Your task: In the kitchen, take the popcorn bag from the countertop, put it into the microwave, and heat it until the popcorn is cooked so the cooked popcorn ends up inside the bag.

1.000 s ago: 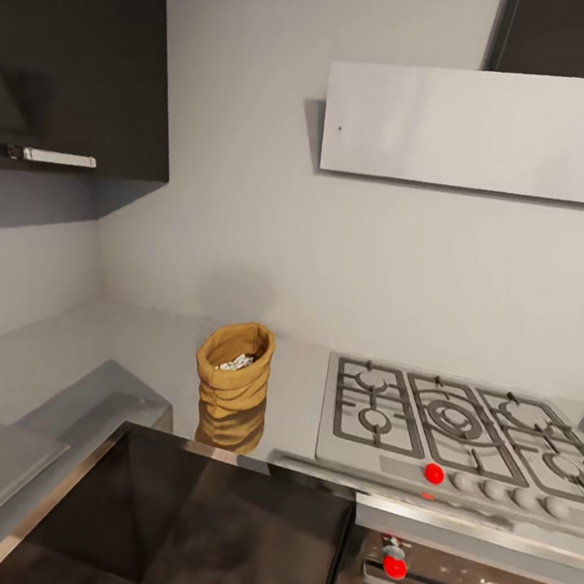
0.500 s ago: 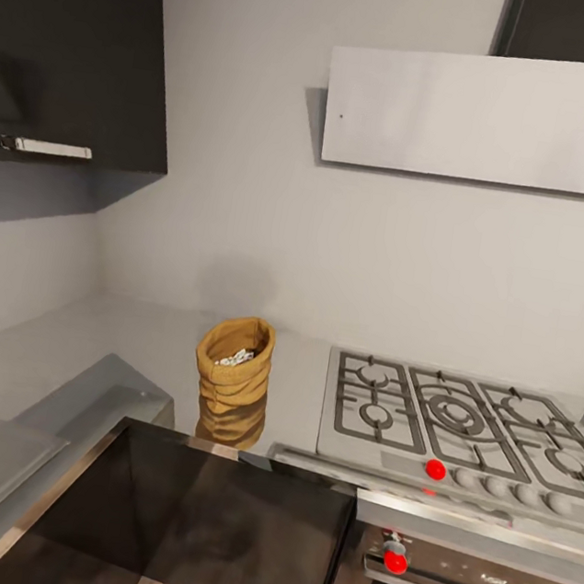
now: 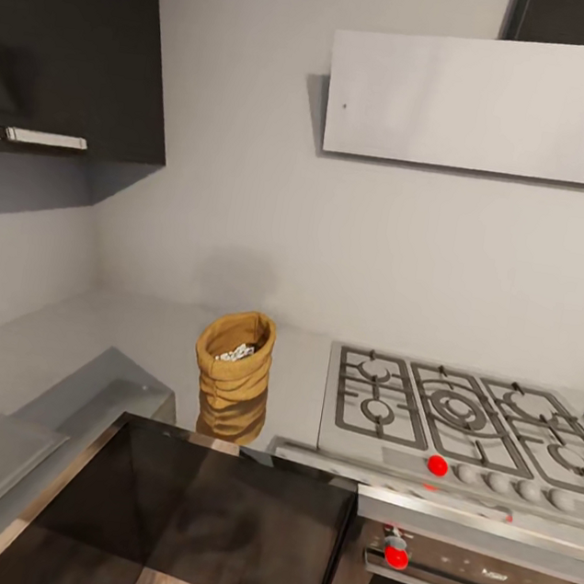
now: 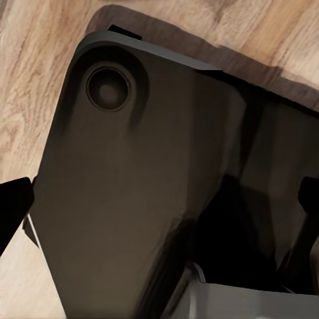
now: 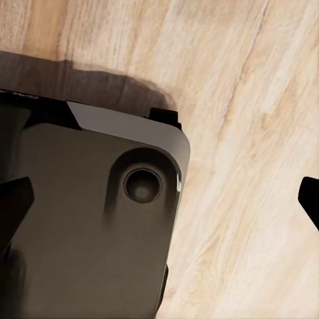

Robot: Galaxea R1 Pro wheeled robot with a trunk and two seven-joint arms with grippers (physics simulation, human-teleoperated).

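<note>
The popcorn bag (image 3: 234,361) is standing upright on the steel bench (image 3: 151,337), with whitish popcorn (image 3: 236,352) showing in its open mouth and its reflection lying on the surface below it. At the bag's 3 o'clock, just beside it, a gas hob (image 3: 459,425) with dark grates is sitting in the bench, a red knob (image 3: 438,465) on its front strip. Below the hob an oven (image 3: 475,578) is showing a second red knob (image 3: 396,556). At the bag's 10 o'clock a dark wall cabinet (image 3: 81,40) is hanging; at 1 o'clock a pale extractor hood (image 3: 490,102) is projecting from the wall. The left claw (image 4: 159,206) and right claw (image 5: 159,199) are hanging over the robot's dark base (image 5: 86,226) and the wooden floor (image 5: 252,133), each with fingertips at opposite edges of its wrist view, spread wide, holding nothing.
</note>
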